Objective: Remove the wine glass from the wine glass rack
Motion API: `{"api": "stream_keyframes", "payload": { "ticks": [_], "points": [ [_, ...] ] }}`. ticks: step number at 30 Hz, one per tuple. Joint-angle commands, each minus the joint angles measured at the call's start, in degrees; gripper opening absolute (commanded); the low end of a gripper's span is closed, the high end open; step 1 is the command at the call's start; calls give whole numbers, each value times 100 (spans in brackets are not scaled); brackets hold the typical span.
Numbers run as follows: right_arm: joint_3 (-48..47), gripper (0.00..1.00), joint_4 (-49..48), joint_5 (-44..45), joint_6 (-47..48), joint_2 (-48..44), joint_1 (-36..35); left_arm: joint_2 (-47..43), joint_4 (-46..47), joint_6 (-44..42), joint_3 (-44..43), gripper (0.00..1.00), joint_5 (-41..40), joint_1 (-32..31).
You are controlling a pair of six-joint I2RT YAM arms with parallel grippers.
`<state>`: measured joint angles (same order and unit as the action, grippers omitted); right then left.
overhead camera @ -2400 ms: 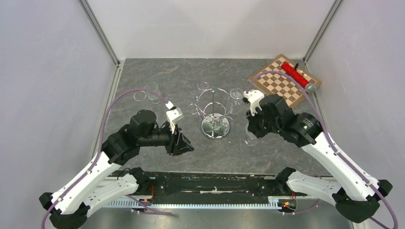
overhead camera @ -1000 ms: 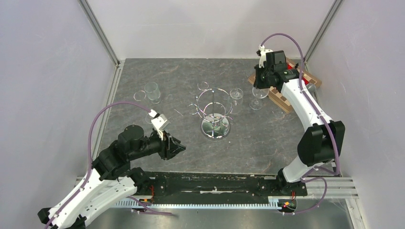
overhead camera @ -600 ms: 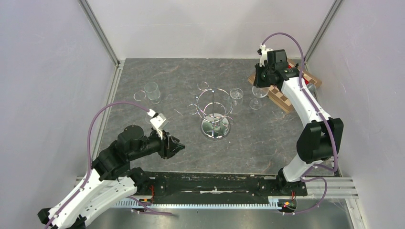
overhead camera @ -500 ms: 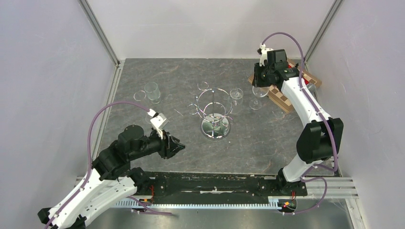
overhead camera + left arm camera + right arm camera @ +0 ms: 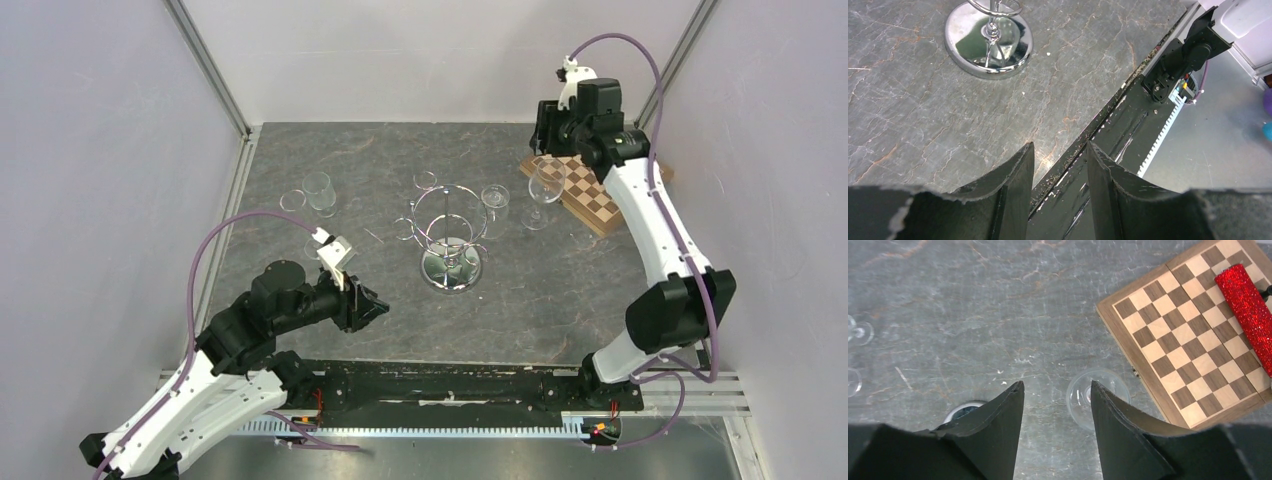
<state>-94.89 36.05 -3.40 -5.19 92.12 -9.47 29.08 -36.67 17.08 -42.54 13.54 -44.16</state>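
Left gripper point(image 5: 1060, 147), nearest the arm bases: black fingers spread, nothing between them, hovering well above the front part of the grey marbled table point(image 5: 560, 290).

Ahead of it and a little to its right: shiny chrome wire wine glass rack point(image 5: 450, 268), with a round mirrored base, a thin pole and a top ring with small loops. It stands upright.

Hanging wine glass point(image 5: 495, 197): clear, stemmed, at the ring's right side, on the side away from the left gripper. It appears to be hooked in a loop, with its long axis vertical. It is too transparent to tell which end is up.

Right gripper point(image 5: 1058, 385), farther back: raised high and strongly tilted, fingers parted and empty. The hanging glass lies near it, towards the arm bases and to its left, and lower. My judgement is that the right arm is the nearer one and has the open side of the ring. A glass would have to slide outward along its loop, towards this arm.

Standing wine glass point(image 5: 1080, 400): clear and upright on the table, directly beneath the right gripper and apart from it. It is off the rack.

Just right of that glass: wooden chequered chessboard point(image 5: 1188, 350). I cannot tell whether the glass's foot touches it. A red glittery cylinder point(image 5: 1248, 305) lies on the board's far corner.
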Motion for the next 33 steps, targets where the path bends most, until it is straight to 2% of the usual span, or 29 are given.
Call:
{"api": "stream_keyframes", "payload": {
  "ticks": [1,6,11,19,33],
  "points": [
    [326,55,-351,-412,-316,-788,25,10,195,207,23,50,-78,-6],
    [1348,60,-904,-1260,-803,-1445,25,58,199,214,38,50,-79,-9],
    [1838,62,-1230,-2352,-1250,-1701,25,157,215,228,44,50,-27,-6],
    [2562,63,-1776,-2984,-1768,-1879,25,157,204,240,44,50,-62,-5],
    [3121,60,-2510,-3605,-2243,-1896,20,160,196,239,43,50,-78,-5]
  ]
}}
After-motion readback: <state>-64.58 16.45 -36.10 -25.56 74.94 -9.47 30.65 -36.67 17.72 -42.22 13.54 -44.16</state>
